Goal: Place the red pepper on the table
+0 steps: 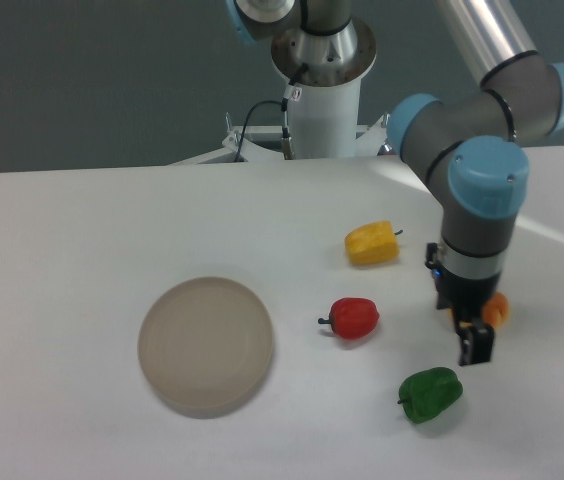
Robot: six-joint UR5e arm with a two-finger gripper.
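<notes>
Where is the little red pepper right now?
The red pepper lies on the white table, right of the round plate, below the yellow pepper and up-left of the green pepper.

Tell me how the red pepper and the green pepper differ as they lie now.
The red pepper is red and lies mid-table, right of the plate; the green pepper is green and lies nearer the front edge. The tool hangs just above and to the right of the green pepper, well clear of the red one. Both rest on the table, stems pointing left.
</notes>
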